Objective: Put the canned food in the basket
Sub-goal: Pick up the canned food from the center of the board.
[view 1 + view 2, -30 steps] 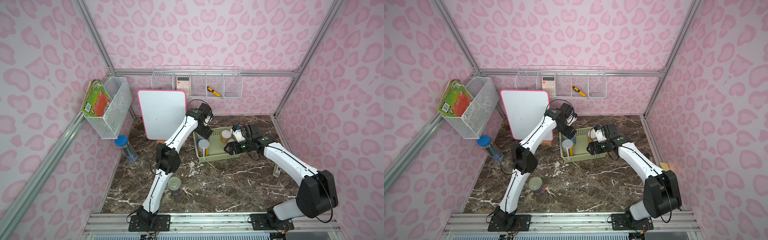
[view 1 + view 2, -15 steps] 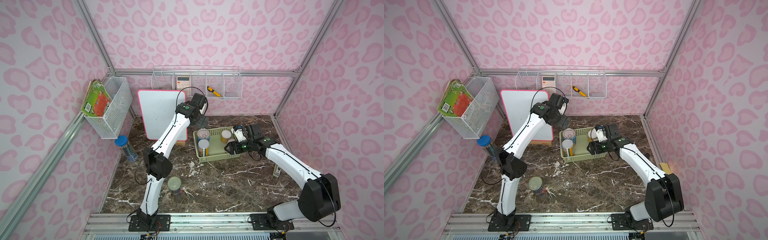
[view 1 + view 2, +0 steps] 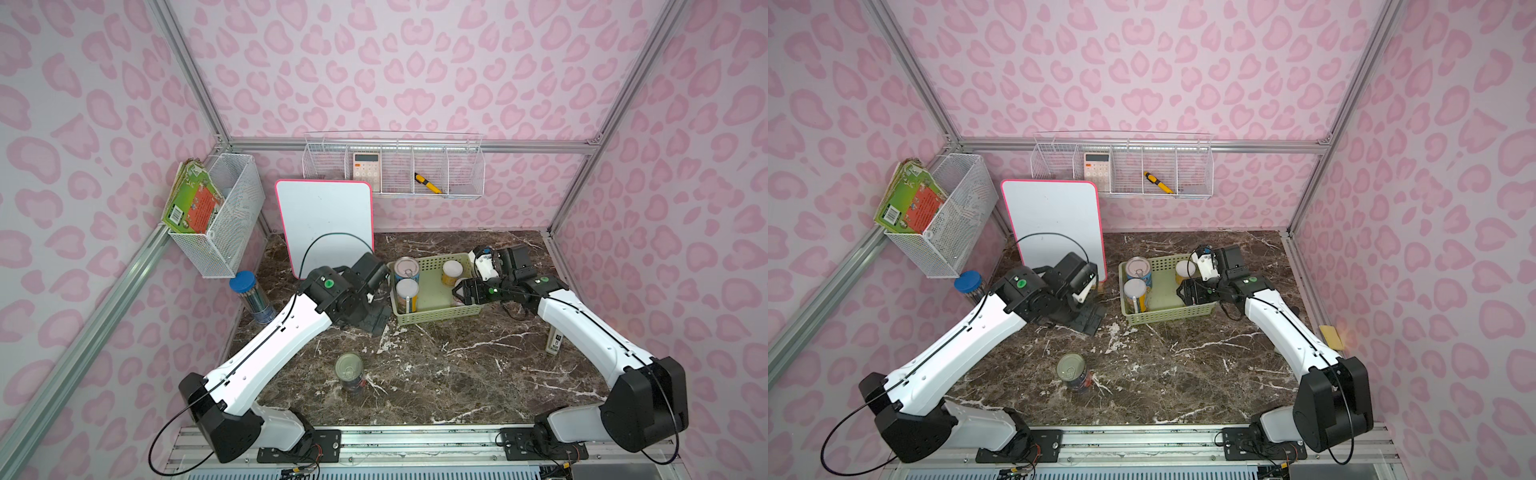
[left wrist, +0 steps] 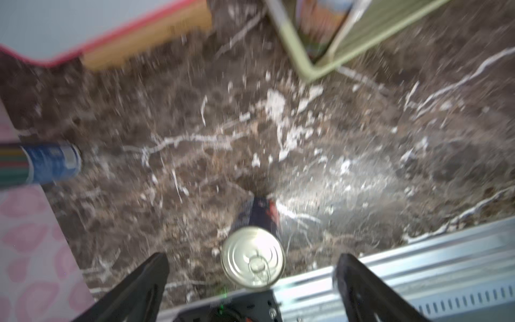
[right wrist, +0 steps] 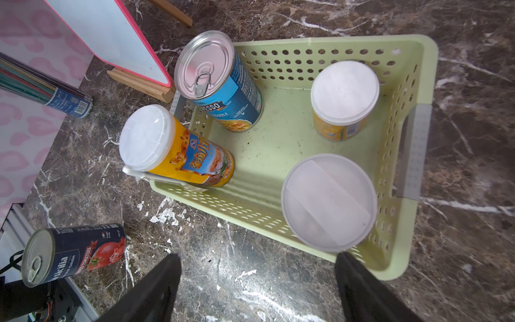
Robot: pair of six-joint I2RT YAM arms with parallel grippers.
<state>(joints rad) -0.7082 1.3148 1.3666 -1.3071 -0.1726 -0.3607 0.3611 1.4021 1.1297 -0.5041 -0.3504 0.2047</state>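
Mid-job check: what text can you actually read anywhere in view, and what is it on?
"RESSO" (start hidden) and "NOODLE": blue can in the basket.
"TOMATOES" and a partial brand ending "ilia": dark can on the table.
Yellow can: stylised characters, cannot read.
Book, calculator, tube label, other print: too small or blurred.

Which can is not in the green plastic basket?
The dark tomato can with the silver pull-tab top, standing alone on the brown marble table. The other four cans sit inside the pale green perforated basket.
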